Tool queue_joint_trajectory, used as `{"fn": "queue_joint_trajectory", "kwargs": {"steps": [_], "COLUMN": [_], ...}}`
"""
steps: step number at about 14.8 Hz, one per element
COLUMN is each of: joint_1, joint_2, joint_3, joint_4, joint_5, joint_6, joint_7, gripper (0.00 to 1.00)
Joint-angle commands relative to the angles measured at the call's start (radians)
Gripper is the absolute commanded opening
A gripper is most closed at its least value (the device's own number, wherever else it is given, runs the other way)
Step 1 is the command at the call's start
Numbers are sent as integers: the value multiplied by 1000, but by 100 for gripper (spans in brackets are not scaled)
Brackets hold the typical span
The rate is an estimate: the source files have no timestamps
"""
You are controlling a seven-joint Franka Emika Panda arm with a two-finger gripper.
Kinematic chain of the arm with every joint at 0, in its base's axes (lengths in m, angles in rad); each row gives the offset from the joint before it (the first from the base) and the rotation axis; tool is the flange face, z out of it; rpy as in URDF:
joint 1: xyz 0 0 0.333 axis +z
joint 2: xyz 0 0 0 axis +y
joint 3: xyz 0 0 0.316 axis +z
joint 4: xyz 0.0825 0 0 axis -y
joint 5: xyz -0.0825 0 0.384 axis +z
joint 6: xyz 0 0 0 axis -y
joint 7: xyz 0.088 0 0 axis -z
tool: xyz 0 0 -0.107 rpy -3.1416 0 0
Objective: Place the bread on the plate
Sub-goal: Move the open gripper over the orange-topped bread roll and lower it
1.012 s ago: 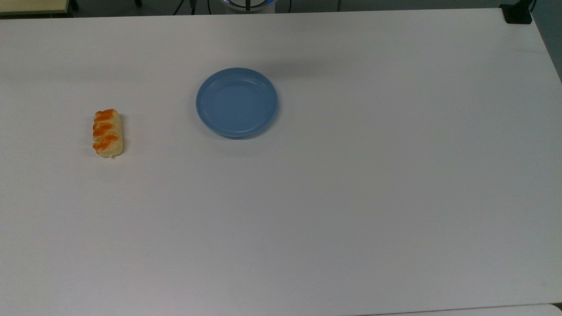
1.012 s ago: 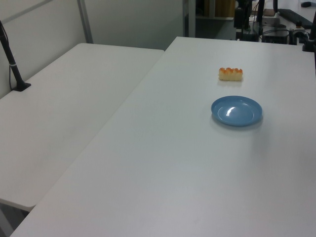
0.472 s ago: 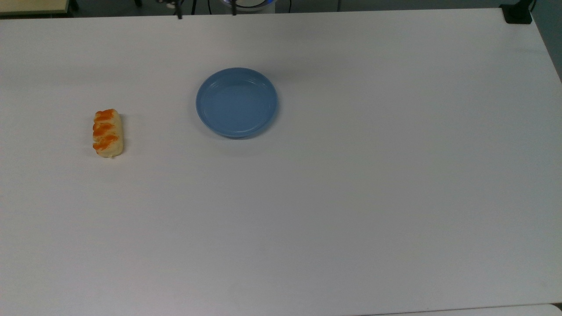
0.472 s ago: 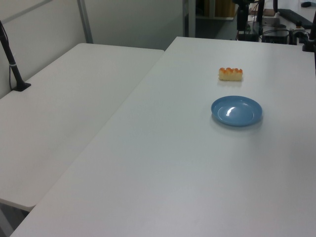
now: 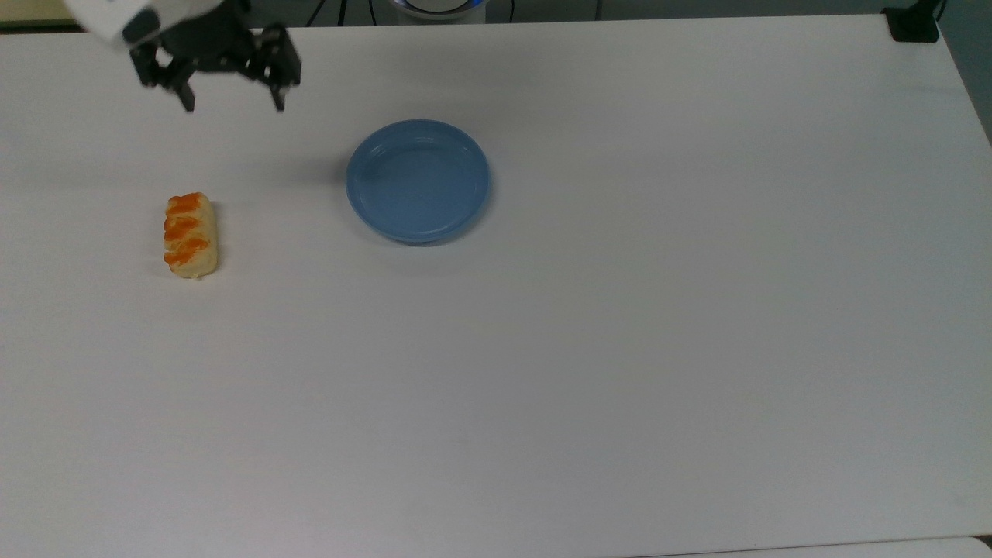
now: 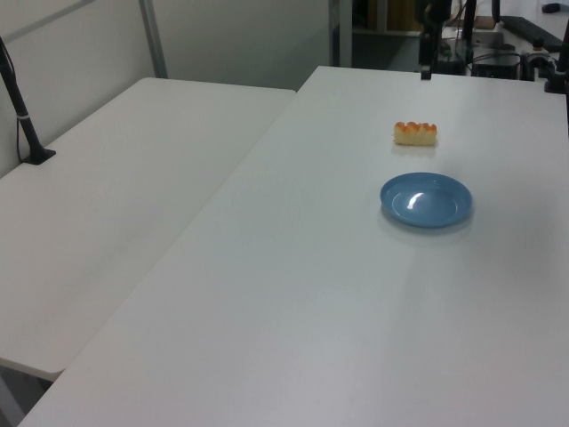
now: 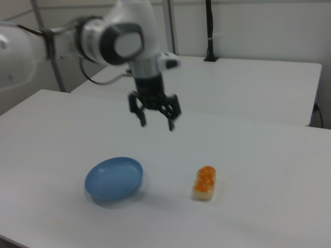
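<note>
- Black and two-fingered, the gripper [image 5: 232, 103] on the white arm is hanging in the air with its fingers [image 7: 143, 120] spread wide, holding nothing and touching nothing.
- It is hovering above the white table [image 5: 620, 349], off to one side of the bread and well apart from it; in the right view it is sitting high, between the two task items.
- The small pale-yellow bread roll with orange-brown stripes [image 5: 189, 235] is lying flat on the table, well apart from the round light-blue shallow plate [image 5: 418, 180], which is sitting empty.
- Judging by this, the reach toward the bread is in hand and no grasp is made yet.
- The next move is calling for lining the spread fingers across the roll's narrow width, then descending around it.
</note>
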Motion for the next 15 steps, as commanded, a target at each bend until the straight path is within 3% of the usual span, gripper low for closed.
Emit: {"fn": "queue_joint_trajectory", "kwargs": {"steps": [1, 5, 10, 13, 15], "joint_1": [-82, -139, -138, -139, -139], "joint_2": [136, 241, 348, 357, 357], "joint_3": [5, 5, 8, 10, 10], "joint_4": [4, 6, 4, 4, 4], "joint_5": [-12, -14, -12, -5, 1], "joint_6": [124, 225, 374, 380, 380], "joint_7": [-60, -197, -176, -171, -171], "gripper": [100, 100, 99, 57, 37]}}
